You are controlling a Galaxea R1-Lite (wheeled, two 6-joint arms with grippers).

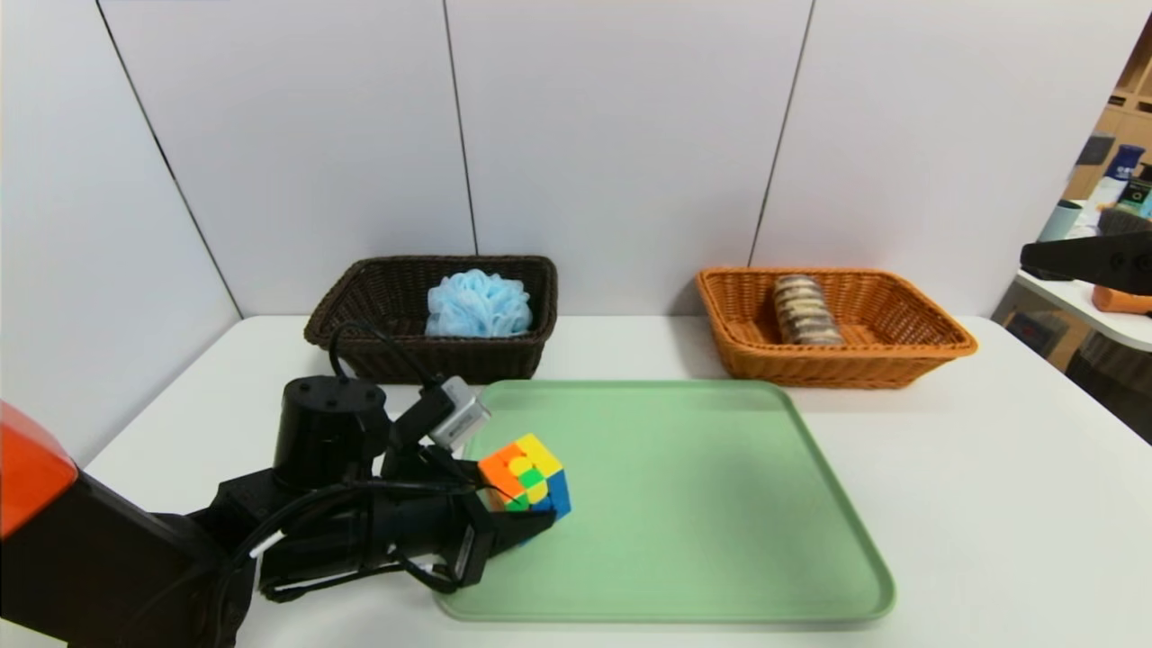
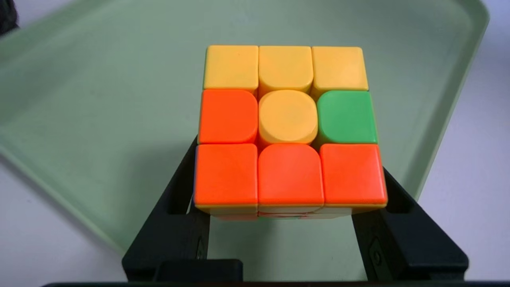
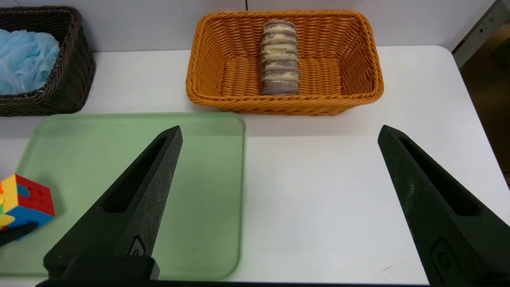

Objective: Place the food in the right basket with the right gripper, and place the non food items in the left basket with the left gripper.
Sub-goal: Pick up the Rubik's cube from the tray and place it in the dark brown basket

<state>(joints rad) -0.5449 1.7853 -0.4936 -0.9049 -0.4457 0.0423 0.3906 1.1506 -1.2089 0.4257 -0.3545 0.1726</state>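
My left gripper [image 1: 508, 497] is shut on the puzzle cube [image 1: 526, 470] over the left part of the green tray [image 1: 720, 504]. In the left wrist view the black fingers [image 2: 179, 191] press both sides of the cube [image 2: 289, 119], whose top is yellow, orange and green. The fluffy blue puff [image 1: 477, 304] lies in the dark brown left basket [image 1: 432, 362]. The striped brown and cream roll [image 1: 805, 310] lies in the orange right basket [image 1: 936, 346]. My right gripper [image 3: 279, 129] hangs open and empty over bare table to the right of the tray, facing the orange basket [image 3: 279, 107].
White wall panels stand right behind both baskets. Past the table's right edge is a white side table [image 1: 1080, 301] and shelves with bottles. The tray's middle and right part [image 3: 119, 135] hold nothing. The dark basket [image 3: 75, 67] shows the puff [image 3: 24, 59].
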